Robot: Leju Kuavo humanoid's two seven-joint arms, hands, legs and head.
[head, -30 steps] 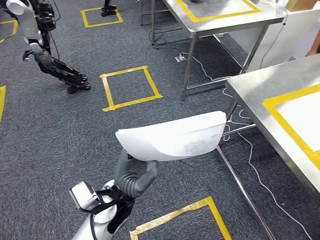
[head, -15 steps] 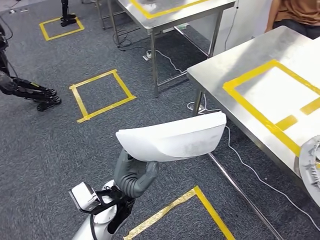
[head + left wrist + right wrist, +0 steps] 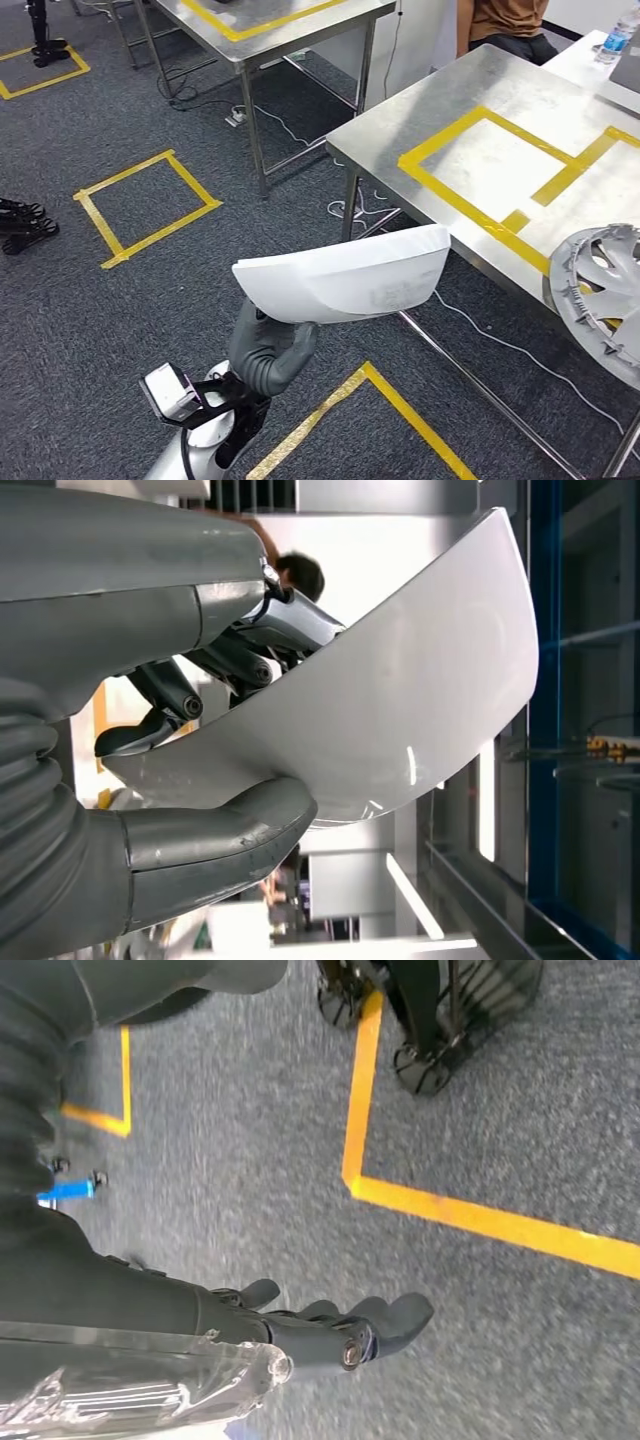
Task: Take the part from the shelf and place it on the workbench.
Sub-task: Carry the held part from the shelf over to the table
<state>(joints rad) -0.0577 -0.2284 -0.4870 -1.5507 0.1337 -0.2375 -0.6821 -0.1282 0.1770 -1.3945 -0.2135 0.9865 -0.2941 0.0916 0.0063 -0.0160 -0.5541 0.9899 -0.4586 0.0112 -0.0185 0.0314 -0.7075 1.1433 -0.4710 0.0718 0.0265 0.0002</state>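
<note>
Left hand [image 3: 269, 352]: raised in front of the body, grasping the white part [image 3: 343, 274] from beneath at its narrower end. In the left wrist view the thick grey thumb [image 3: 219, 845] lies along one face of the part [image 3: 392, 700] and the darker fingers [image 3: 226, 660] curl against the opposite face, so the shell is clamped between them.

White part: a long, smooth, curved shell, held roughly level in the air over the carpet floor [image 3: 113, 300]. Its broader free end reaches toward the near corner of the steel worktop [image 3: 392, 120] but stays off it; no contact with the surface.

Right hand [image 3: 332, 1335]: hanging above the carpet [image 3: 249, 1160], holding nothing. Fingers [image 3: 392, 1318] extended and lying close together, lightly bent, touching no object.

Steel worktop: marked with yellow tape [image 3: 483, 215] forming rectangular outlines. A silver wheel cover [image 3: 600, 295] lies flat near the worktop's near edge, partly over the tape line, well apart from the white part.

Second steel worktop [image 3: 249, 40]: farther back, also carrying a yellow tape outline.

Floor: grey carpet with yellow tape squares [image 3: 143, 205]; white cables [image 3: 521, 355] trail under the near worktop.

Person [image 3: 502, 18]: seated at the far edge of the near worktop, torso in an orange-brown top.
</note>
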